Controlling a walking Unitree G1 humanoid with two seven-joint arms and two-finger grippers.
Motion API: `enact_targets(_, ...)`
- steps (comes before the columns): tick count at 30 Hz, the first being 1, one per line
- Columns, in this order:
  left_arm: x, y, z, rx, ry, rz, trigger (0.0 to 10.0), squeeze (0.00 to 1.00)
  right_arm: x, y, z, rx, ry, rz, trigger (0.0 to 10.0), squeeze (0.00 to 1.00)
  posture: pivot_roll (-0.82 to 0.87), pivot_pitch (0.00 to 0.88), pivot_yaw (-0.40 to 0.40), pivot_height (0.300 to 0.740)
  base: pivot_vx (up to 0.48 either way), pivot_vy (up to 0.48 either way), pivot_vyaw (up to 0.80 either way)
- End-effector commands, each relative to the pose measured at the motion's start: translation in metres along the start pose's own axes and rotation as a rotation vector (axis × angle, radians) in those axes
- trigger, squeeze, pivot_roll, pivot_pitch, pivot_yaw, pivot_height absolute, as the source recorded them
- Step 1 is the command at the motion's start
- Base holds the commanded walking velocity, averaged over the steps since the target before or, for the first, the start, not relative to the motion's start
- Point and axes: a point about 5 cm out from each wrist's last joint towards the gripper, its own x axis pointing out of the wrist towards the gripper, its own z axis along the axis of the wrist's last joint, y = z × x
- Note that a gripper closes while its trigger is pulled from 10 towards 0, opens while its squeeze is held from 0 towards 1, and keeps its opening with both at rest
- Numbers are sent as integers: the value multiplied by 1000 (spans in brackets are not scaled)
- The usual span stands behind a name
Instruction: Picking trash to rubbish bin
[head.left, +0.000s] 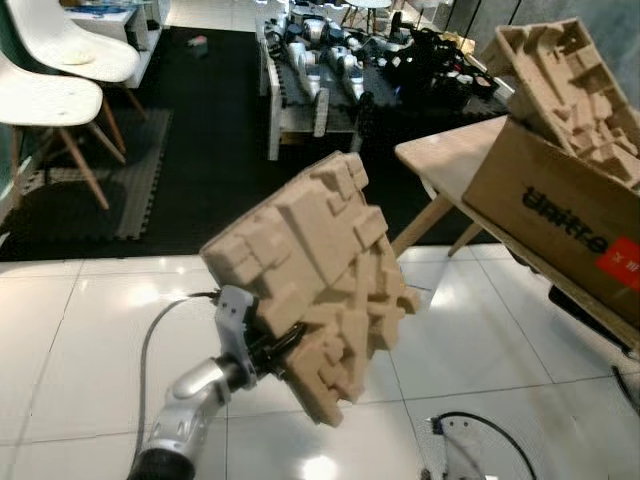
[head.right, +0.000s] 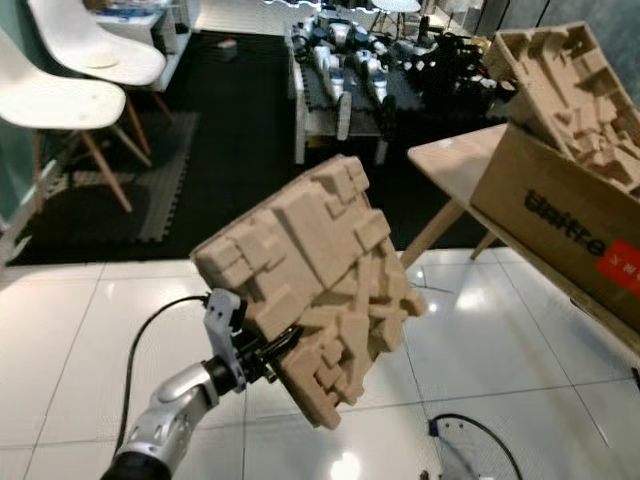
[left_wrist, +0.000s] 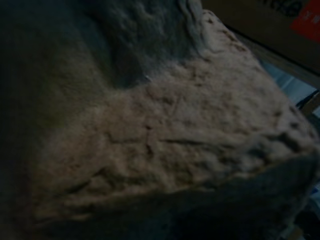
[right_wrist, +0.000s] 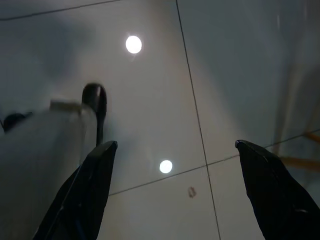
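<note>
Nearest the camera, the left tool (head.left: 272, 352) is clamped on the lower edge of a moulded pulp packing tray (head.left: 315, 275), holding it up tilted above the white tiled floor (head.left: 90, 330) — the blocky underside faces the head camera. The left wrist view adds only a close, dim look at the tray's rough fibre surface (left_wrist: 165, 130), with a strip of cardboard and a red label at the far corner. A black cable (head.left: 150, 340) loops beside the silver left arm.

The right tool (right_wrist: 175, 195) hangs over the glossy floor tiles with its two black fingers (right_wrist: 95, 190) well apart and nothing between them; the wrist view there also shows ceiling lights mirrored in the tiles.

Further off, to the right, a light wooden worktop (head.left: 450, 160) carries a cardboard box (head.left: 560, 215) with dark lettering and a red sticker. A second pulp tray (head.left: 565, 85) sits tilted in the top of the box — sticking out above its rim.

Beyond, on a black floor mat, stands a low bench (head.left: 300, 100) loaded with grey and black robot parts. Two white chairs (head.left: 55, 85) with wooden legs stand at the far left.
</note>
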Motion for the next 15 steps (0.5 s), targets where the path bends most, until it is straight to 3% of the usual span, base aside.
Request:
enact_targets(1,3,-5,-1,1,0,-30,10000,0,-1,-7,-6,6,22,-22,10000,0,125,84,-67,740,337,0,-788)
enact_targets(3,3,-5,-1,1,0,-33,10000,0,-1,-7,-7,15,22,-25,10000,0,125,84,-67,740,334,0,-700)
enact_targets(7,4,-5,-1,1,0,-39,10000,0,-1,-7,-9,18,26,-26,10000,0,118,86,-66,740,337,0,0)
enact_targets(15,5,-5,0,1,-4,-41,10000,0,-1,-8,-10,15,29,-26,10000,0,113,86,-68,740,338,0,-780)
